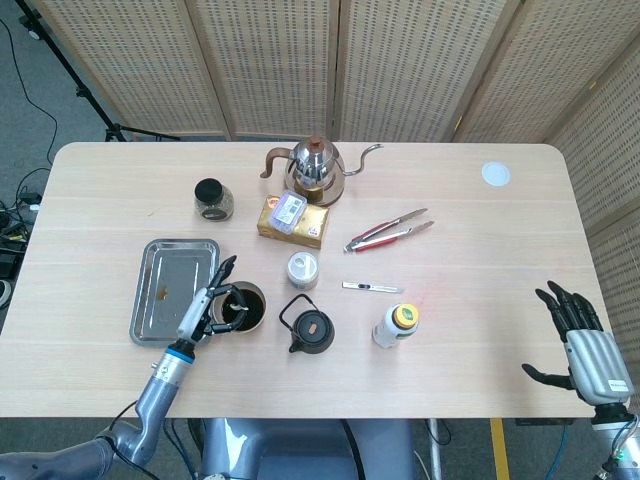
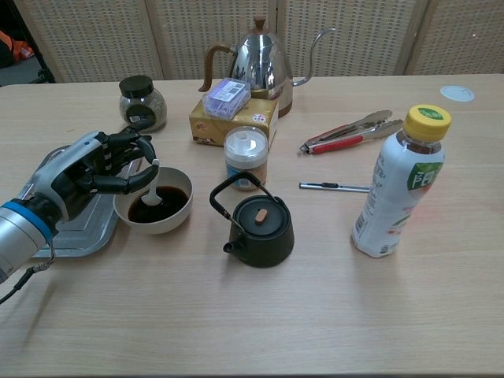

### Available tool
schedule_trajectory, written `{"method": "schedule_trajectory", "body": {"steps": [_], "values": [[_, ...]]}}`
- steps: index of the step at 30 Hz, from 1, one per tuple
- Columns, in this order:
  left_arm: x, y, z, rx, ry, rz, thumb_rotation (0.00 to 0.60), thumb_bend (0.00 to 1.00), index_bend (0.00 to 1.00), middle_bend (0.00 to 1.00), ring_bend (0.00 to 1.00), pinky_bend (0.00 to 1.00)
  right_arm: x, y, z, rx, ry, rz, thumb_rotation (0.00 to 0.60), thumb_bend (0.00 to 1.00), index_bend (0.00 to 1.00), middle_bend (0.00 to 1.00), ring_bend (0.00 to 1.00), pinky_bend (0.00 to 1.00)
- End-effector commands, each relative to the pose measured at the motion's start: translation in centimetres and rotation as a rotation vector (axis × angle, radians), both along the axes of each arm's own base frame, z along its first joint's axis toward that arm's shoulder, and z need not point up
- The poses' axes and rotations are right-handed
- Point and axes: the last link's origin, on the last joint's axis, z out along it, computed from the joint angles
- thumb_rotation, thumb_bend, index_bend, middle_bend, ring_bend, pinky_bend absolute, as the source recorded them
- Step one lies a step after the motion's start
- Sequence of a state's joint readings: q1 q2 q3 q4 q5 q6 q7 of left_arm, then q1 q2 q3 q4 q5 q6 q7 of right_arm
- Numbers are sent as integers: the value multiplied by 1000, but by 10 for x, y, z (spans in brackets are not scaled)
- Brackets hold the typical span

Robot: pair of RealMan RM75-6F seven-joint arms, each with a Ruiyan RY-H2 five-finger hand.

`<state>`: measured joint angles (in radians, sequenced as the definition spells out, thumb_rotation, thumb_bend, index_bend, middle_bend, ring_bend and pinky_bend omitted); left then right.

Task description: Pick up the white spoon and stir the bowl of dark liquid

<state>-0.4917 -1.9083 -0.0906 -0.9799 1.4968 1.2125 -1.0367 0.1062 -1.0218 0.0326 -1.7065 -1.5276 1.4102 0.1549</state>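
The white bowl of dark liquid stands just right of the metal tray. A white spoon leans in the bowl, its head in the liquid and its handle up over the bowl's middle. My left hand is at the bowl's left side over the tray and pinches the handle's top between thumb and fingertips. From the head view the same hand is beside the bowl. My right hand hangs by the table's right front edge, fingers spread, holding nothing.
A black cast-iron teapot sits right of the bowl and a white-lidded jar behind it. Further back are a yellow box, a steel kettle and a dark jar. Tongs, a pen and a bottle lie right.
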Motion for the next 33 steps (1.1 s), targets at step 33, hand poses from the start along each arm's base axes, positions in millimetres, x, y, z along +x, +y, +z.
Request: {"method": "schedule_trajectory", "body": {"steps": [33], "values": [[23,-21,-10,-76,-32,-77,600,475,642,0,0,0,0,0,2,-2,-4,0,600,0,0,0,0,0]]}}
